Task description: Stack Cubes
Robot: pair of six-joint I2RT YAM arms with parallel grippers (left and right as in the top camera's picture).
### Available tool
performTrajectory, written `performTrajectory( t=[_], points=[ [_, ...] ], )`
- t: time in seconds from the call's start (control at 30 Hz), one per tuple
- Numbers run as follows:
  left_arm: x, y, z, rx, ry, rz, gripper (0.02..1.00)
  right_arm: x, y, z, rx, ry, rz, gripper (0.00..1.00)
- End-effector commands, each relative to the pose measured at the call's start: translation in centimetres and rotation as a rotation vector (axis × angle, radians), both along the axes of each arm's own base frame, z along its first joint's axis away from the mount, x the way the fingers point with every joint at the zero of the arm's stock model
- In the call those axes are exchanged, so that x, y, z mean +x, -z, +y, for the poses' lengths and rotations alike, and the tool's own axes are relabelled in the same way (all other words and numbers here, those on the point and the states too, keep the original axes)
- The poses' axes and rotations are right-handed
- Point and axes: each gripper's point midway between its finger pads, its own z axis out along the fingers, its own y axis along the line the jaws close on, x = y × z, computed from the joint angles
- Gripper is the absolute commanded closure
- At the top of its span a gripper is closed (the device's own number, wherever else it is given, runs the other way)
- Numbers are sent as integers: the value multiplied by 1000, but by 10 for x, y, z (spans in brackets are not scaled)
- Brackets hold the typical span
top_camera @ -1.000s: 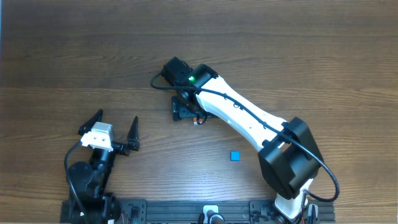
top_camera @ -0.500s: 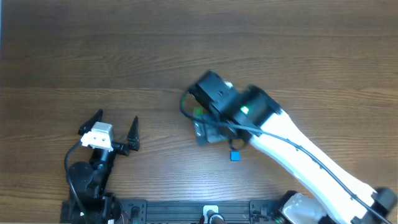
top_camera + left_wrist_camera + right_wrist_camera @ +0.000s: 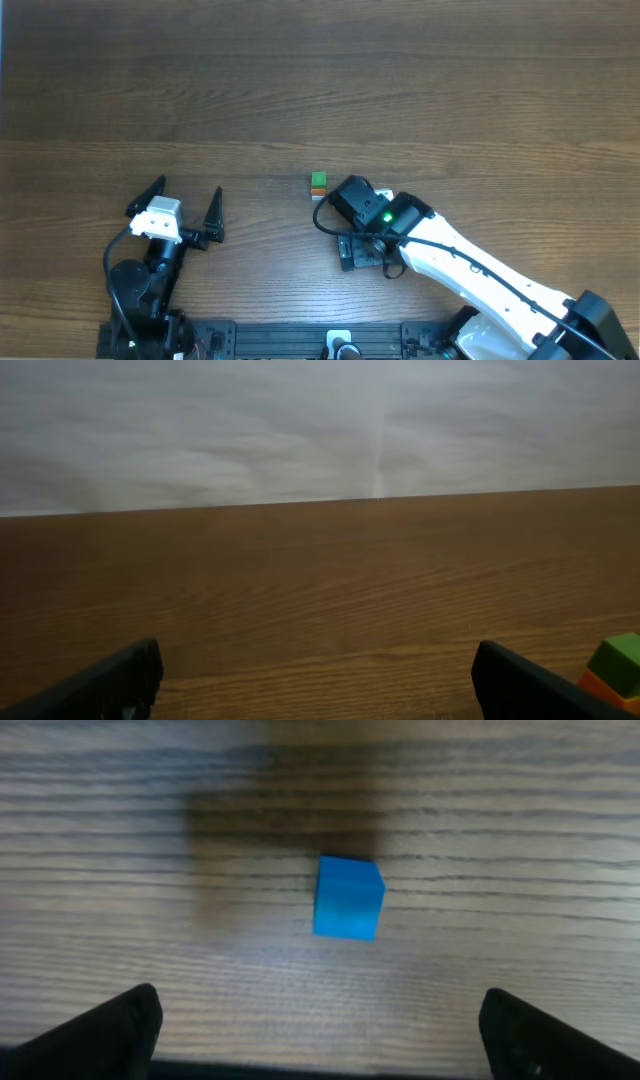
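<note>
1. My right tool (image 3: 320, 1025) hangs open over the small blue cube (image 3: 348, 912), toward the wooden desk (image 3: 480, 80)'s near edge.
2. A small green cube (image 3: 318, 179) tops an orange cube (image 3: 612, 691) mid-desk.
3. My left tool (image 3: 186, 208) gapes empty.

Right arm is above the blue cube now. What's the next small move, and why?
Probably lower the right gripper straight down around the blue cube, then close. Its fingers are spread wide, the cube lies roughly midway between them, and it is not yet on the green cube.
</note>
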Motion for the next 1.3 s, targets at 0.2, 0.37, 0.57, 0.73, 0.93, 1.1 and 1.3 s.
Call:
performTrajectory(
  t=[0.2, 0.37, 0.57, 0.73, 0.93, 1.1, 1.3],
  points=[
    [-1, 1, -3, 17, 15, -8, 18, 1, 30, -12, 24, 92, -29, 9],
    [-1, 1, -3, 17, 15, -8, 18, -4, 39, -18, 7, 132, -19, 9],
    [-1, 1, -3, 17, 15, -8, 18, -3, 44, -22, -19, 157, -24, 20],
    [-1, 1, -3, 17, 15, -8, 18, -1, 47, -21, -23, 157, -25, 45],
    [-1, 1, -3, 17, 15, -8, 20, 1, 48, -22, -32, 158, -31, 75],
    [-1, 1, -3, 17, 15, -8, 18, 3, 50, -22, -40, 153, -39, 99],
    [-1, 1, -3, 17, 15, -8, 18, 6, 54, -19, -40, 128, -38, 156]
  ],
)
